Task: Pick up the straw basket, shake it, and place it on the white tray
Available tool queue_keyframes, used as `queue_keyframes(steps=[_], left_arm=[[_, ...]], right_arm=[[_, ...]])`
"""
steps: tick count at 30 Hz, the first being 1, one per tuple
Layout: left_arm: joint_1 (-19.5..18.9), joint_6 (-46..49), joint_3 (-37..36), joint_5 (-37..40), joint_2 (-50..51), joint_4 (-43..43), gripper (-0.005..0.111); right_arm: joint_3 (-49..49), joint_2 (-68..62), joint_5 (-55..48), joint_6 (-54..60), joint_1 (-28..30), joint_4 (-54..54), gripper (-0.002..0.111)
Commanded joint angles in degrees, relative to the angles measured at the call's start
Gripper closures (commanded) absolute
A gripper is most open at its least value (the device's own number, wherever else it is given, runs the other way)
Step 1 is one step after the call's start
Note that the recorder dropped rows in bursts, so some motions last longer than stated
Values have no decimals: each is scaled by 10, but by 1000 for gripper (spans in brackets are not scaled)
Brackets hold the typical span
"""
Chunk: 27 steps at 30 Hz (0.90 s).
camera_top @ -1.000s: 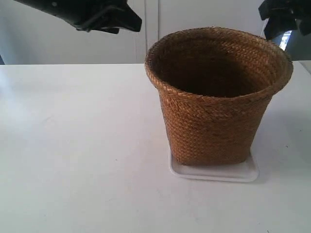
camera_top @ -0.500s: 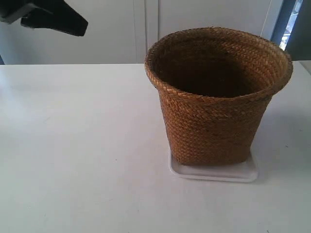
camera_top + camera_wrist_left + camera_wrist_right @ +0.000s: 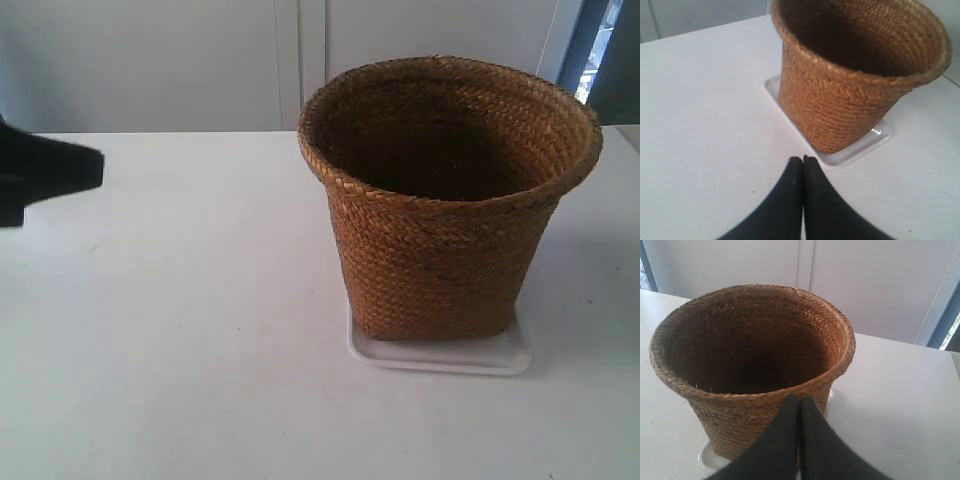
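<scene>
Left gripper point(image 3: 802, 161) and right gripper point(image 3: 800, 401) both read clenched and empty on my feeds; the straw basket point(image 3: 445, 210) stands upright on the white tray point(image 3: 440, 362).

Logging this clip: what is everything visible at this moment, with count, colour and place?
straw basket: one, brown, dark inside, standing upright on the white tray.
white tray: one, white, on the table under the basket, its rim showing around the base.
table: one, white, carrying tray and basket.
wall panels: pale grey-white, behind the table.
left hand: one, black, shut on nothing, over the table short of the tray's corner.
right hand: one, black, shut on nothing, pointing at the basket's rim; not seen in the exterior view.
arm at the exterior view's left: one dark part at the frame edge, away from the basket.
</scene>
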State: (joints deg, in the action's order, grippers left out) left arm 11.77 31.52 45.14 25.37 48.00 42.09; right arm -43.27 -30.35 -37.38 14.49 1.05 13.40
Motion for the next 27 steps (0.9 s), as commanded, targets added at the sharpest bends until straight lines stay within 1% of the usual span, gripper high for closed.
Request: queue_keyframes(steps=[1, 6, 8, 11, 16, 27], left_arm=[[-1, 3, -71, -25, -67, 16, 106], [-1, 26, -139, -58, -132, 10, 106], [-1, 47, -164, -76, -140, 7, 106], [-1, 46, -187, -88, -143, 7, 106], [-1, 43, -190, -56, -143, 7, 106], [-1, 45, -190, -58, -143, 7, 106]], right_arm=[[50, 53, 55, 2, 1, 1, 108], [96, 93, 60, 2, 1, 1, 108], [117, 96, 59, 2, 1, 1, 108], [145, 96, 53, 2, 1, 1, 108], [154, 96, 29, 2, 1, 1, 108], [154, 96, 27, 2, 1, 1, 108]])
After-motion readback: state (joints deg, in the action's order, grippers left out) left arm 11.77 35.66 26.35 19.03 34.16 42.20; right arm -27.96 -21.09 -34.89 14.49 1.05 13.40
